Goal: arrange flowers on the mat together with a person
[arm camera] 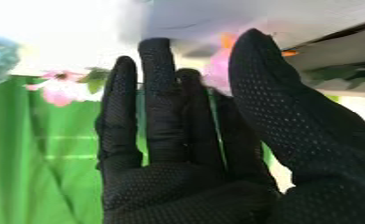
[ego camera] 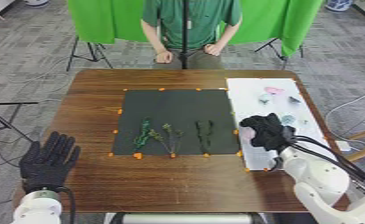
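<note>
In the head view, my right hand (ego camera: 265,131) is over the white sheet (ego camera: 260,159) at the right, beside a pale pink flower (ego camera: 248,132) at its left edge. Three green stems lie side by side on the black mat (ego camera: 174,107): a leafy one (ego camera: 143,134), a branching one (ego camera: 170,137) and a thick one (ego camera: 204,135). My left hand (ego camera: 47,162) is raised at the table's left edge, fingers straight. From the right wrist, my right hand (arm camera: 183,185) has straight fingers and holds nothing; a pink flower (arm camera: 218,67) is behind its fingers, another (arm camera: 61,89) farther off.
Farther up the white sheet are a pink flower (ego camera: 273,90), a dark piece (ego camera: 294,100) and a pale blue-green flower (ego camera: 288,119). Orange tape marks (ego camera: 138,156) edge the mat. Across the table (ego camera: 94,100) sits a person, hands near the far edge.
</note>
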